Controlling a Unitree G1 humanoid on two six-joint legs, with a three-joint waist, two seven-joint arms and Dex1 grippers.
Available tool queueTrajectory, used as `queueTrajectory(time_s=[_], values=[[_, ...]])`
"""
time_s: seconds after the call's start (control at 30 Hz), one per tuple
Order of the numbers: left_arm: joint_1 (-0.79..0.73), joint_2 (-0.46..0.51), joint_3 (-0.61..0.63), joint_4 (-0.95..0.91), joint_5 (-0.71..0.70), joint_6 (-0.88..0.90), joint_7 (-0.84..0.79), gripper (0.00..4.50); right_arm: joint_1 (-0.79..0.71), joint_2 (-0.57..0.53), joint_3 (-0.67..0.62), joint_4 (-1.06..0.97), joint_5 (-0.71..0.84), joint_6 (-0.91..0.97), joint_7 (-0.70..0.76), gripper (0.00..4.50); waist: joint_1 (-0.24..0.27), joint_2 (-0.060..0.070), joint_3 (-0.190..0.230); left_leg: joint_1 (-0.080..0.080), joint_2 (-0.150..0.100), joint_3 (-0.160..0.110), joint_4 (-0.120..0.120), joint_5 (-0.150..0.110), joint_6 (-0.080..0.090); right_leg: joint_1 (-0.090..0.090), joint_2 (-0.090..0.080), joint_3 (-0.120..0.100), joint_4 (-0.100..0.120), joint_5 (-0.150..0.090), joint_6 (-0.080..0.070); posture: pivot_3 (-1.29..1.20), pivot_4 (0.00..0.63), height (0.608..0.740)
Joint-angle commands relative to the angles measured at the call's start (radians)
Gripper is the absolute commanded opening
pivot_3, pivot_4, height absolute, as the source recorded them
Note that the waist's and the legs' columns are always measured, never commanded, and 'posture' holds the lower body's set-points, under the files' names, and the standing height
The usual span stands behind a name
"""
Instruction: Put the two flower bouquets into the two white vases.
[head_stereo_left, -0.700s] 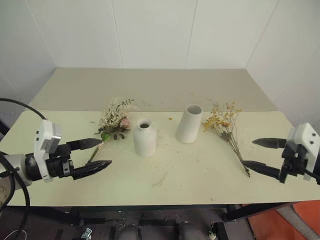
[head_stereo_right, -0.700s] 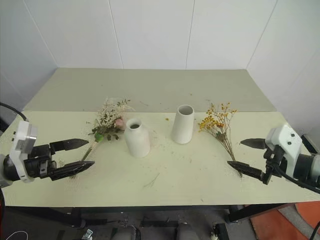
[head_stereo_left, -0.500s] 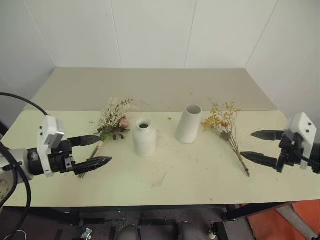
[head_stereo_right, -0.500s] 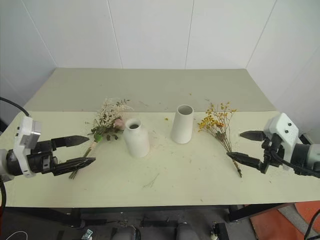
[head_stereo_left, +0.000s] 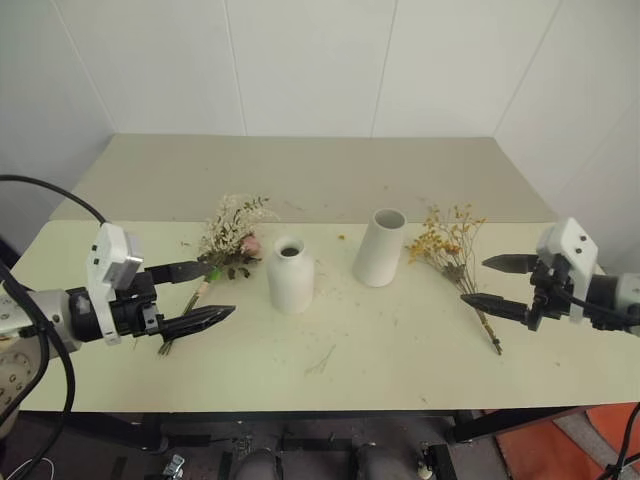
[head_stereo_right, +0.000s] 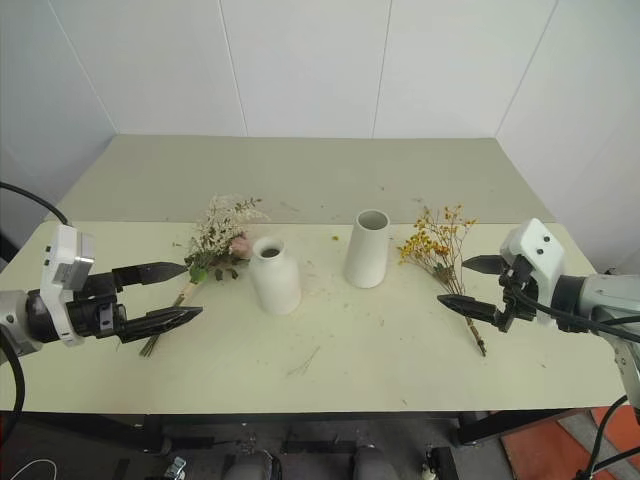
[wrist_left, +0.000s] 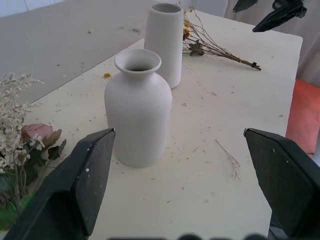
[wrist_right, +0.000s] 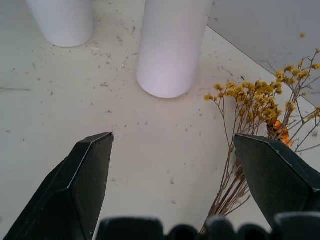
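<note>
Left gripper (head_stereo_left: 208, 293): jaws wide apart, empty, over the pink bouquet's stems.
Pink bouquet (head_stereo_left: 231, 238): flat on desk (head_stereo_left: 400, 345), left of bottle vase (head_stereo_left: 290, 274).
Cylinder vase (head_stereo_left: 380, 247): upright, centre-right.
Yellow bouquet (head_stereo_left: 452, 246): lying right of it.
Right gripper (head_stereo_left: 486, 281): jaws spread, empty, above its stems.

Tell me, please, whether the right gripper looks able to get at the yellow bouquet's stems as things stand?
Probably yes. The right gripper is open and sits right by the stems of the yellow bouquet, which lies flat on the table with nothing between them. The tall vase stands apart, on its far side.
</note>
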Motion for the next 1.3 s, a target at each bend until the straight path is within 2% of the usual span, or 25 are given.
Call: queueTrajectory(time_s=[0.03, 0.13, 0.27, 0.5, 0.77, 0.9, 1.13, 1.3], values=[[-0.069, 0.004, -0.001, -0.018, -0.036, -0.002, 0.019, 4.5, -0.068, -0.035, 0.056, 0.016, -0.038, 0.122, -0.057, 4.45, 0.0, 0.0, 0.0, 0.0, 0.0, 0.0, 0.0, 0.0, 0.0, 0.0, 0.0, 0.0, 0.0, 0.0, 0.0, 0.0, 0.15, 0.74], [-0.155, 0.015, -0.043, -0.01, -0.048, 0.021, 0.036, 4.5, -0.128, -0.036, 0.135, 0.041, -0.082, 0.218, -0.103, 4.45, -0.001, 0.0, 0.0, 0.0, 0.0, 0.0, 0.0, 0.0, 0.0, 0.0, 0.0, 0.0, 0.0, 0.0, 0.0, 0.0, 0.15, 0.74], [-0.276, 0.008, -0.097, 0.025, -0.054, 0.023, 0.043, 4.5, -0.178, -0.012, 0.153, 0.057, -0.079, 0.219, -0.099, 4.45, 0.0, 0.0, 0.0, -0.002, 0.0, 0.0, 0.0, 0.0, 0.0, -0.001, 0.0, 0.0, 0.0, 0.0, 0.0, 0.0, 0.15, 0.74], [-0.328, 0.064, -0.156, 0.066, 0.025, -0.002, -0.007, 4.5, -0.223, -0.009, 0.186, 0.062, -0.091, 0.249, -0.097, 4.45, -0.003, 0.0, 0.0, -0.002, -0.001, 0.0, 0.0, 0.0, 0.0, -0.001, 0.0, 0.0, 0.0, 0.0, 0.0, 0.0, 0.15, 0.74], [-0.436, 0.001, -0.224, 0.099, 0.027, -0.024, -0.047, 4.5, -0.342, 0.033, 0.321, 0.22, -0.174, 0.333, -0.121, 4.45, -0.002, 0.0, 0.0, -0.002, -0.001, 0.0, 0.0, 0.0, 0.0, -0.001, 0.0, 0.0, 0.0, 0.0, 0.0, 0.0, 0.15, 0.74], [-0.449, -0.017, -0.236, 0.108, 0.039, -0.034, -0.054, 4.5, -0.434, 0.094, 0.4, 0.35, -0.224, 0.427, -0.155, 4.45, -0.007, 0.0, 0.0, -0.002, -0.001, 0.0, 0.0, 0.0, 0.0, -0.002, 0.0, 0.0, 0.0, 0.001, 0.0, 0.0, 0.15, 0.74], [-0.454, -0.031, -0.234, 0.113, 0.049, -0.039, -0.062, 4.5, -0.507, 0.163, 0.479, 0.531, -0.319, 0.413, -0.18, 4.45, -0.008, 0.0, 0.0, -0.004, -0.001, -0.001, 0.0, 0.0, 0.0, -0.003, 0.0, 0.0, 0.0, 0.001, 0.0, 0.0, 0.15, 0.74], [-0.437, -0.032, -0.225, 0.101, 0.048, -0.04, -0.064, 4.5, -0.511, 0.169, 0.48, 0.539, -0.337, 0.394, -0.165, 2.88, -0.006, 0.0, 0.0, -0.004, -0.001, -0.001, 0.001, 0.0, 0.0, -0.003, 0.0, 0.0, 0.0, 0.001, 0.001, 0.0, 0.15, 0.74]])
